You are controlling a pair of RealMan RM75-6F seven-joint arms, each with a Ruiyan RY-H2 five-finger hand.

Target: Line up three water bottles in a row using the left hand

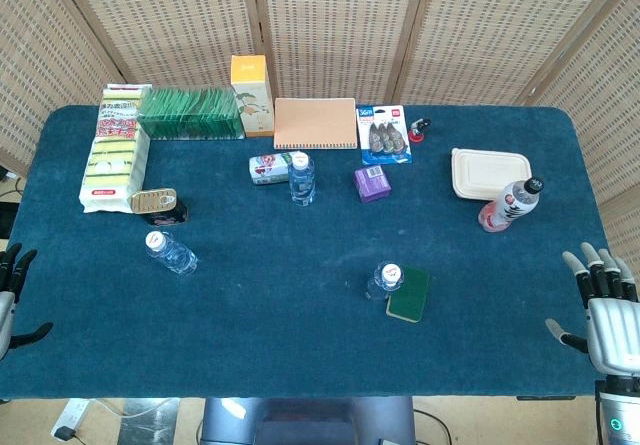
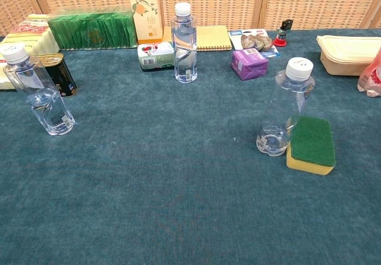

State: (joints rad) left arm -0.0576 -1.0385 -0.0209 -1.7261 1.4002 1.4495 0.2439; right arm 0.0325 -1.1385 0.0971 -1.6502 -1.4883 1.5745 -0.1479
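Dark blue cloth covers the table [image 1: 300, 335], with three clear water bottles standing apart on it and both hands idle at the near corners.

The left bottle [image 2: 38, 92] stands just in front of a gold-topped tin [image 2: 59, 71]; the middle bottle [image 2: 184, 41] stands further back, beside a small green-and-white pack [image 2: 155, 55]; the right bottle [image 2: 284, 107] stands nearest the front, touching a green-and-yellow sponge [image 2: 311, 145]. The left hand [image 1: 10, 295] shows only at the edge of the head view, its fingers seemingly spread, holding nothing. The right hand [image 1: 605, 310] rests with fingers apart and empty. A red-labelled bottle [image 1: 508, 205] stands by a beige lidded box [image 1: 488, 170].
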